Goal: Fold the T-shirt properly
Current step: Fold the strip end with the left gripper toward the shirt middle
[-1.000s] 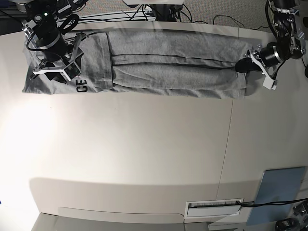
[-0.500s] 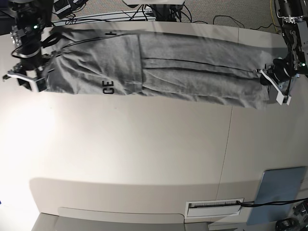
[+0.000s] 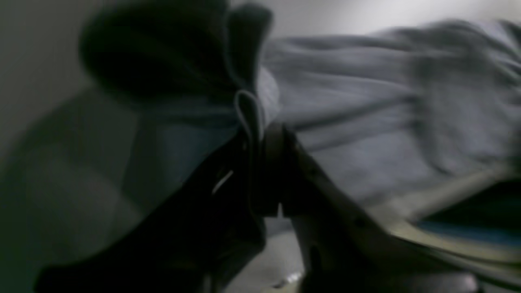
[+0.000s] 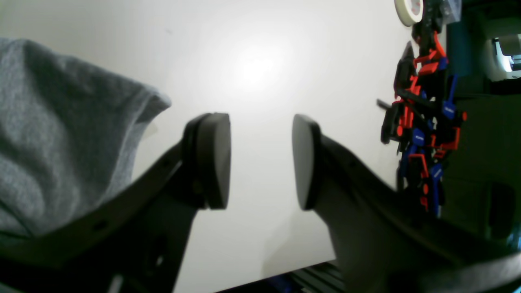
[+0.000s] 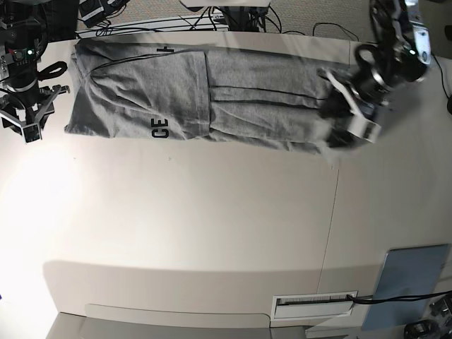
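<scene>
The grey T-shirt [image 5: 191, 99] lies folded lengthwise along the table's far edge, with black letters [image 5: 159, 129] showing near its front edge. My left gripper [image 5: 340, 123] is at the shirt's right end, blurred by motion. In the left wrist view it [image 3: 260, 138] is shut on a fold of the grey cloth [image 3: 366, 122]. My right gripper [image 5: 27, 126] is just off the shirt's left end. In the right wrist view it [image 4: 260, 160] is open and empty over bare table, with the shirt's edge [image 4: 61, 134] to its left.
Cables [image 5: 233, 21] run behind the table's far edge. A blue-grey panel [image 5: 413, 282] and a white label strip [image 5: 314, 304] sit at the front right. A red, blue and black cluster [image 4: 423, 114] and a tape roll [image 4: 409, 10] lie beyond the table.
My left gripper has carried the shirt's right end leftward, so the shirt is now shorter. My right gripper has come off the left end and now stands open beside it.
</scene>
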You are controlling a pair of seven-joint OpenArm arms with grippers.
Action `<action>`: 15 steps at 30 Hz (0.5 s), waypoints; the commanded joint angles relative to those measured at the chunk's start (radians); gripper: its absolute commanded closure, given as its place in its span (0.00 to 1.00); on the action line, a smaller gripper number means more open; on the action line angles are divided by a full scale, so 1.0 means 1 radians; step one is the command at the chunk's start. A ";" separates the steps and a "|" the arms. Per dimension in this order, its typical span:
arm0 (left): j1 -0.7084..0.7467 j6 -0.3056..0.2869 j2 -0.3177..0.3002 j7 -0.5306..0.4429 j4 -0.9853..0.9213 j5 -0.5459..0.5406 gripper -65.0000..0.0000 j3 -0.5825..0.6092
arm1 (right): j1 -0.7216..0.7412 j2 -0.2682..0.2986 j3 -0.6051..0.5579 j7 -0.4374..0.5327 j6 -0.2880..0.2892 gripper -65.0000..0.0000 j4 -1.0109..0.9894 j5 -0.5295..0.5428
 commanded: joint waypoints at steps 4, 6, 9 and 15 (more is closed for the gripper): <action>-0.006 0.039 0.028 -0.085 0.020 0.011 1.00 0.174 | 0.003 0.019 0.011 0.021 -0.011 0.62 0.012 -0.012; -0.025 0.088 0.043 -0.109 0.019 0.075 1.00 0.262 | 0.003 0.018 0.011 0.019 -0.011 0.62 0.012 -0.013; -0.068 0.171 0.073 -0.125 0.005 0.171 1.00 0.372 | 0.003 0.019 0.011 0.015 -0.011 0.62 0.012 -0.012; -0.109 0.199 0.132 -0.126 -0.066 0.214 1.00 0.495 | 0.003 0.019 0.011 0.011 -0.011 0.62 0.012 -0.013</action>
